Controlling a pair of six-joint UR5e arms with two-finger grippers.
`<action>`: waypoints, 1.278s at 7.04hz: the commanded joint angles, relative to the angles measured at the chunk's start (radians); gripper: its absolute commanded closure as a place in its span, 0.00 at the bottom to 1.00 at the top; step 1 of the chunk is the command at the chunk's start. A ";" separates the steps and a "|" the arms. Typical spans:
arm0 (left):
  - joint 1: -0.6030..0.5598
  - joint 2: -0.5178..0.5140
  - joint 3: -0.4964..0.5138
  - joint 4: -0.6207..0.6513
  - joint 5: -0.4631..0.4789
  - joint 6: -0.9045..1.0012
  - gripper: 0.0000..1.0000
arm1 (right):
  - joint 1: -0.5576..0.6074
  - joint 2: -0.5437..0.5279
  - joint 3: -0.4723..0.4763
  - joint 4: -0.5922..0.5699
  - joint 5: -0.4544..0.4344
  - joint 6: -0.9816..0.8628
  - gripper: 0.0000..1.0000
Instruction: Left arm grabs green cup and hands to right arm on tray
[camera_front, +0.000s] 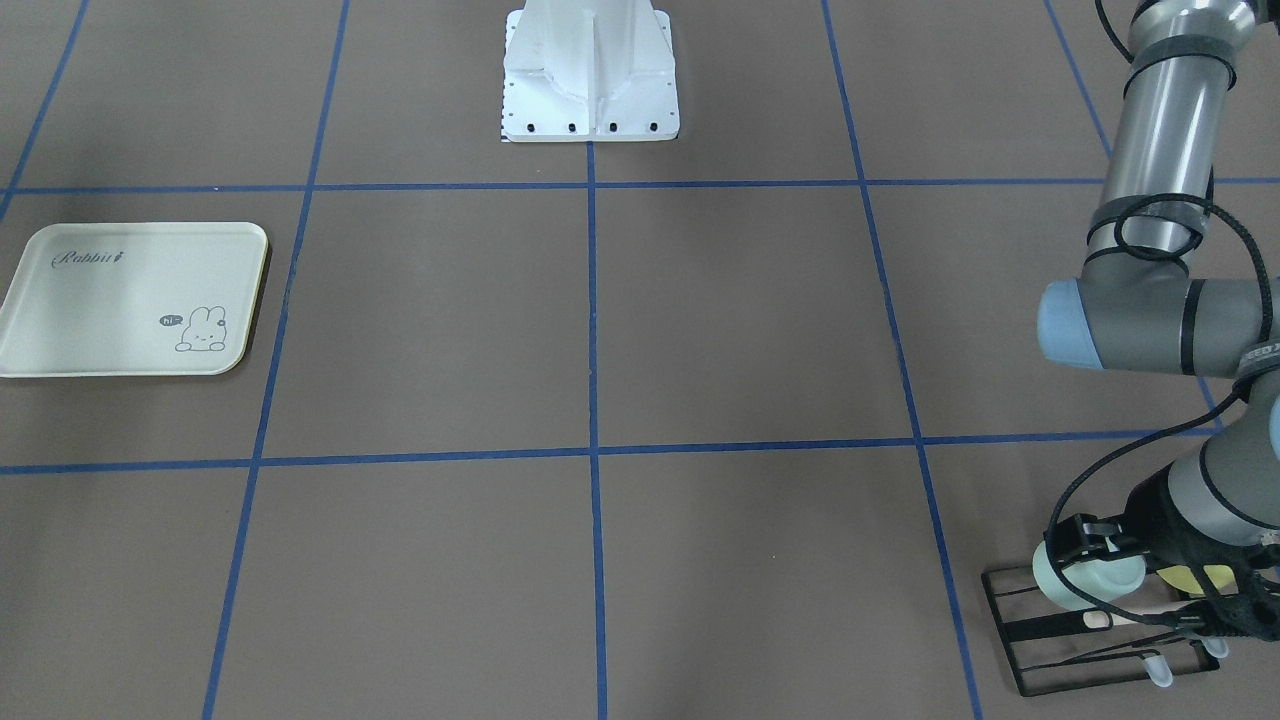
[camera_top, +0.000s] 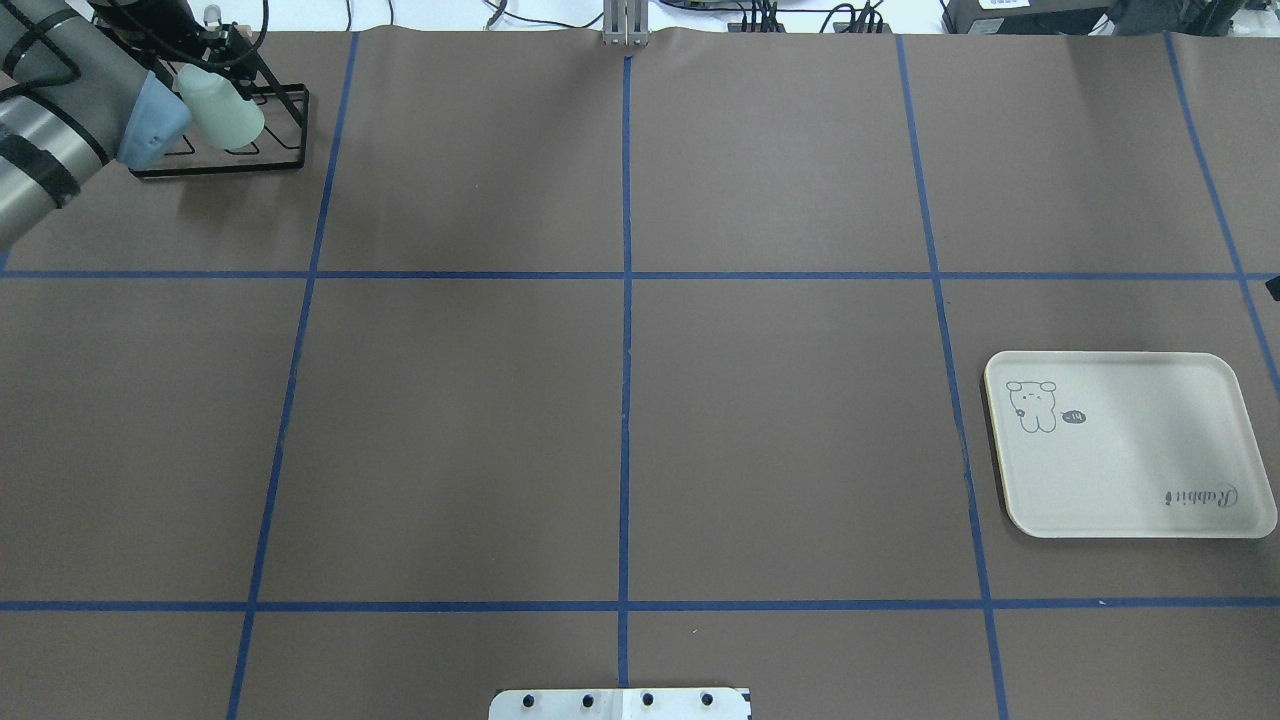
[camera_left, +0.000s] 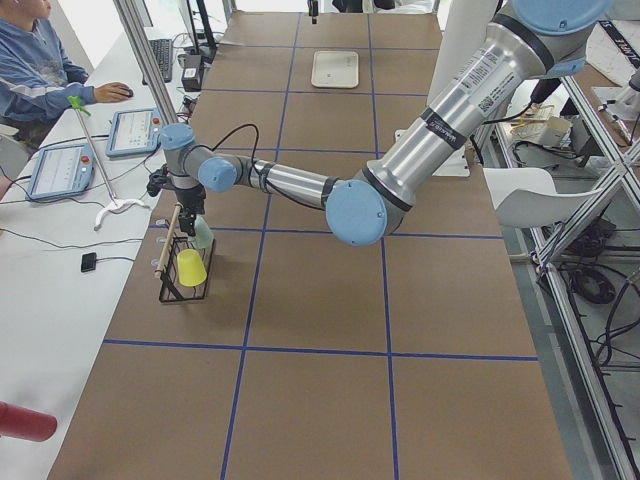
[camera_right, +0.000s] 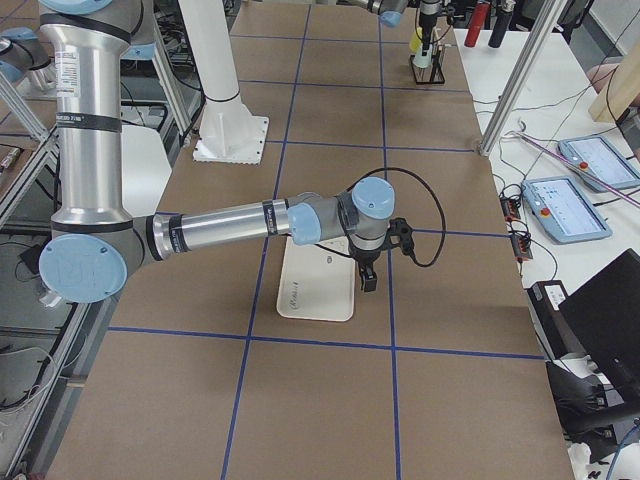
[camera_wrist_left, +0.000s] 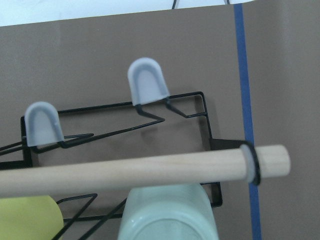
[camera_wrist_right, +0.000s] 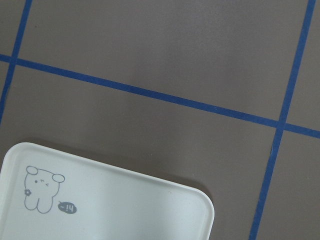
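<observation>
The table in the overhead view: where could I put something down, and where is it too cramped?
Nearly everywhere: the brown squares between the black wire rack and the tray are bare, and so is the tray itself. Only the rack's corner is crowded, with the left arm at the green cup.

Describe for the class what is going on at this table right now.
The left arm's end effector is down at the green cup, which hangs on a black wire rack beside a yellow cup. Whether it has gripped the cup cannot be told. The right arm's end effector hovers by the edge of the tray at the table's other end. No handover yet.
</observation>
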 joint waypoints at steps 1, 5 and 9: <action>-0.001 -0.002 0.000 -0.001 0.008 -0.002 0.48 | -0.002 0.001 -0.001 0.000 0.000 0.001 0.00; -0.079 -0.020 -0.056 0.043 -0.094 -0.003 1.00 | -0.002 0.002 -0.001 0.000 0.000 0.001 0.00; -0.132 0.109 -0.402 0.236 -0.171 -0.002 1.00 | -0.008 0.008 -0.001 0.000 0.000 0.003 0.00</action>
